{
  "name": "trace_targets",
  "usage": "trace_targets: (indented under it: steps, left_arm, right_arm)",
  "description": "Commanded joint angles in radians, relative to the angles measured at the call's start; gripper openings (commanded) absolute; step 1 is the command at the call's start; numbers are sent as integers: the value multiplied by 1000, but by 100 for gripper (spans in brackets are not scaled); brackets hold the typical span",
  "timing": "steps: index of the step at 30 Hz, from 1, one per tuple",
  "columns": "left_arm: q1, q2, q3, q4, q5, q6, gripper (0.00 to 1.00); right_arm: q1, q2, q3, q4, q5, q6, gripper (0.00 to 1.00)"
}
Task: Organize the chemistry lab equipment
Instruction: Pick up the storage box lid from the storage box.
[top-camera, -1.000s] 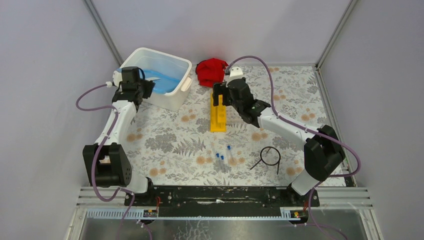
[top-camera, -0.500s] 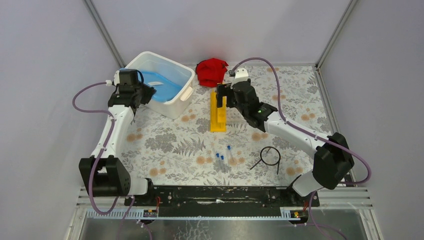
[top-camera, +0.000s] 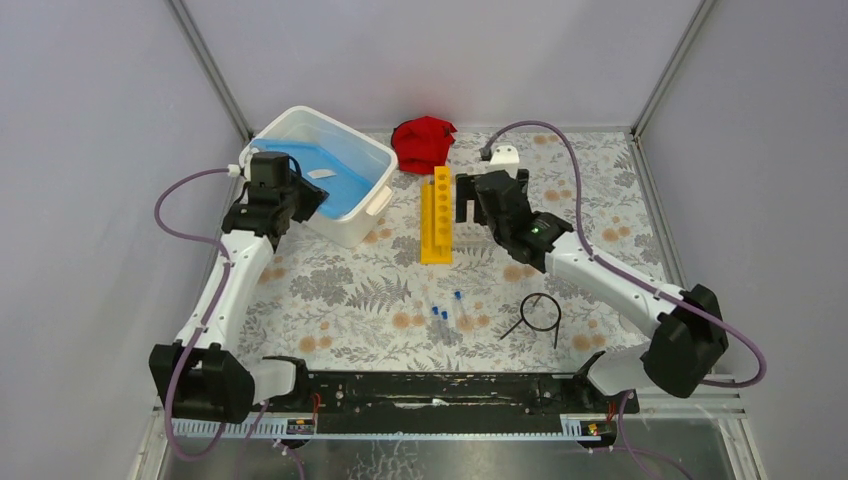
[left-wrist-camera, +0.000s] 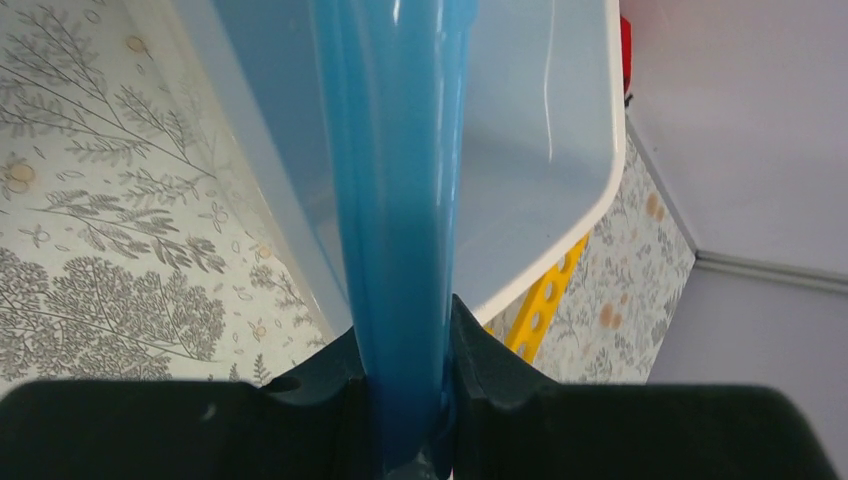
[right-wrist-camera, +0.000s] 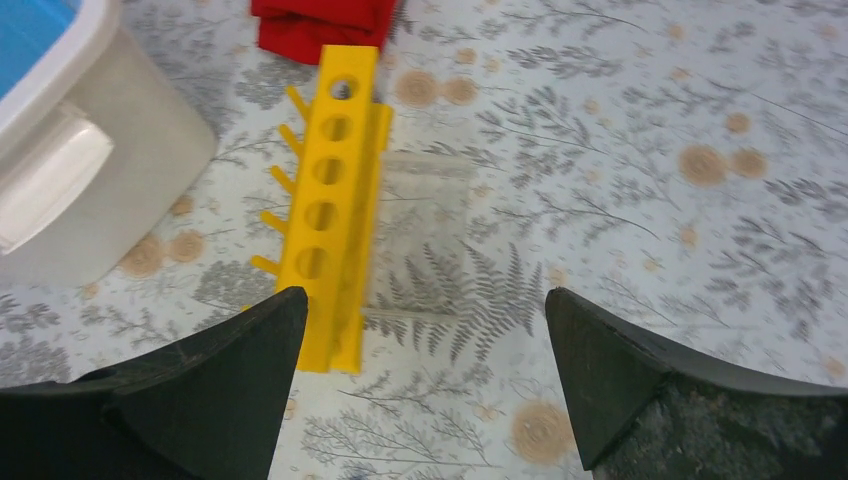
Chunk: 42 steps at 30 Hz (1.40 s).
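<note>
- Your right gripper (right-wrist-camera: 423, 295) has let go of the yellow rack (top-camera: 436, 215) and drawn off to its right, jaws wide and empty.
- The rack now stands upright mid-worktop, toward the far edge.
- Your left gripper (left-wrist-camera: 405, 345) stays clamped on the blue lid (left-wrist-camera: 400, 150) over the tub (top-camera: 335, 222), far-left corner.
- The tubes (top-camera: 440, 313) toward the near edge look like your next job.

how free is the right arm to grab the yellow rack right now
Probably yes: the right arm holds its jaws open beside the rack, nothing covers it, and the left arm is away at the tub.
</note>
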Motion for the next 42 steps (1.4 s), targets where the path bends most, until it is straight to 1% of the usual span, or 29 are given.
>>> trace_targets:
  steps: [1,4,8,12,16,20,25,31,33,37,42]
  left_arm:
    - [-64,-16,-60,-158,47,66,0]
    - [-91,-39,-72,-163,54,66,0]
    - [-110,-79,-89,-178,56,72,0]
    - [-114,-111,-98,-193,44,77,0]
    - [-112,-140,-86,-212,11,63,0]
    - [-112,-147,-28,-246,-46,40,0]
    - [-112,-156,30,-284,-45,12,0]
    - [-112,-185,11,-295,2,-19,0]
    - [-112,-195,-4,-295,37,-24,0]
    - [-112,-218,-18,-307,57,-31,0]
    - [-112,-250,8,-337,59,-47,0]
  right_arm:
    - [7,-97,-12,-143,176,66,97]
    - [7,-145,-18,-244,195,113,98]
    - [7,-224,-38,-358,168,183,97]
    - [8,-314,-77,-423,100,230,95]
    - [9,-369,-82,-476,71,242,95]
    - [8,-392,-87,-502,67,240,95]
    - [8,-424,-108,-535,37,254,95]
    - [10,-472,-172,-536,-12,295,95]
    - [13,-487,-177,-545,-17,304,94]
    - [19,-518,-170,-586,-22,309,91]
    - [22,-563,-172,-650,-27,323,89]
